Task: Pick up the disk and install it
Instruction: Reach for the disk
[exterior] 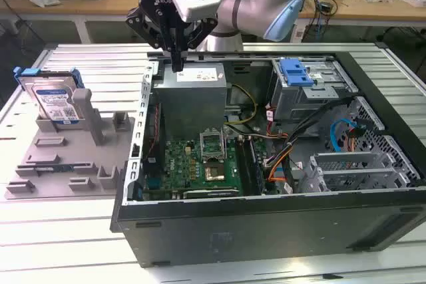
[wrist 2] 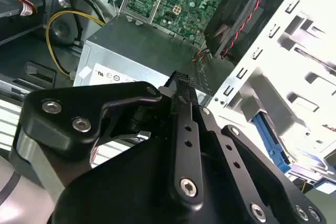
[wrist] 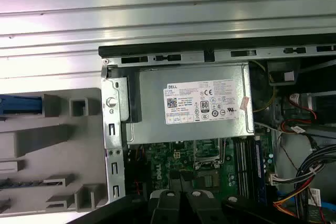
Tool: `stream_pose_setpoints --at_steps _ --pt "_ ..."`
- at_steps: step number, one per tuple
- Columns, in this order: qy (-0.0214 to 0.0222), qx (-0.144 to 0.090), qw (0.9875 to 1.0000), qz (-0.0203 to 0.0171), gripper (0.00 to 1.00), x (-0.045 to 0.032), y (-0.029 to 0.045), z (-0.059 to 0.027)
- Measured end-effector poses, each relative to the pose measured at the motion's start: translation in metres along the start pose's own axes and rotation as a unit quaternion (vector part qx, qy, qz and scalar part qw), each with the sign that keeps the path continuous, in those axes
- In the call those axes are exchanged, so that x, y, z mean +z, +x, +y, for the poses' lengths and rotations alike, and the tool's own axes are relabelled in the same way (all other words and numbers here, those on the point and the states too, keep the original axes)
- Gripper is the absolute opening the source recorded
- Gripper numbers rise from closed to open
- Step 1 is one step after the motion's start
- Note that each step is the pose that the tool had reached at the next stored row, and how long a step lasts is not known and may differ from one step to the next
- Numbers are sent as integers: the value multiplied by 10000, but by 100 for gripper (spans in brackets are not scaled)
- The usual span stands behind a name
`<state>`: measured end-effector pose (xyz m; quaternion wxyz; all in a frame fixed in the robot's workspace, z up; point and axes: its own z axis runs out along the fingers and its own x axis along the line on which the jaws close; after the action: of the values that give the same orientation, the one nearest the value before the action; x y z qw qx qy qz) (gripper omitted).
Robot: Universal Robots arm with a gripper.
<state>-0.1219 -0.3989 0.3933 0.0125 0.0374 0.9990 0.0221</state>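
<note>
The disk, silver with a white and blue label and a blue carrier bracket, stands upright in a grey holder on the exterior view's left, outside the computer case. In the first wrist view the disk's blue edge shows beside the holder. My gripper hangs over the back left corner of the open case, just above the grey power supply, well to the right of the disk. Its fingers are together with nothing between them; in the second wrist view the gripper points down at the power supply.
The open black computer case lies on a ribbed metal table. Inside are a green motherboard, loose cables and a metal drive cage with a blue latch at the back right. Wooden benches stand behind.
</note>
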Motion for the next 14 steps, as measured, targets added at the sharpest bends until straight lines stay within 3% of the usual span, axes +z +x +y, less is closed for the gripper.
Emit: stream_pose_setpoints --at_steps 14 --pt "0 0 10000 -1 11 0 4 0"
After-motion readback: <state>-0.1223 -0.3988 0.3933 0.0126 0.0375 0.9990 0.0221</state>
